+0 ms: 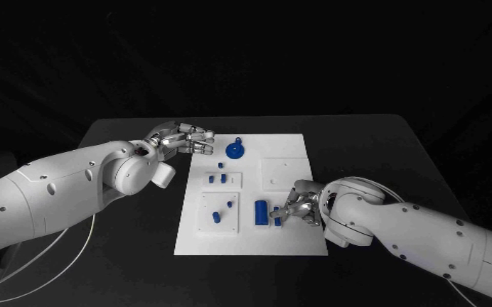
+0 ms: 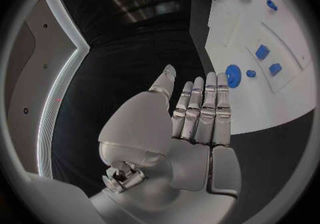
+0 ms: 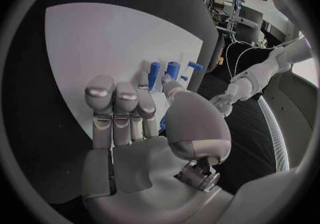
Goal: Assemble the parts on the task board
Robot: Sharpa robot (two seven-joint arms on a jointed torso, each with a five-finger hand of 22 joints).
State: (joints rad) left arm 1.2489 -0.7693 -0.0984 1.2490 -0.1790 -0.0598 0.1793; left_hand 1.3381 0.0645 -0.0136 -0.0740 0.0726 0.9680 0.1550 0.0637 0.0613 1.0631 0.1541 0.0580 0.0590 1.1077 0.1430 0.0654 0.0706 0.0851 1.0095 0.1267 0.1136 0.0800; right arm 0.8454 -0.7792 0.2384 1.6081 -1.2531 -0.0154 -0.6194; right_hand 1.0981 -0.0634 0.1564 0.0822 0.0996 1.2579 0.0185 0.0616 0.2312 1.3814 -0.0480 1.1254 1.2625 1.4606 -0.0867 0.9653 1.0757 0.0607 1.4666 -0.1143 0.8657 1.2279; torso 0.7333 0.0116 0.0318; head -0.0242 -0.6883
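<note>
— Why is your right hand [image 1: 298, 206] low on the task board [image 1: 290, 243]?

— Its fingers pinch a blue part [image 1: 276, 216] beside the blue block [image 1: 261, 212], probably to seat it.

— And your left hand [image 1: 183, 138]?

— Flat, fingers together, holding nothing, at the board's far left corner, near the round blue part [image 1: 234, 152].

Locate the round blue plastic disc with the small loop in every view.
Head view: the round blue disc lies near the far end of the white task board.
Left wrist view: the disc lies close to the board's edge.
Right wrist view: not in it.
Shared landmark: the white task board.
</note>
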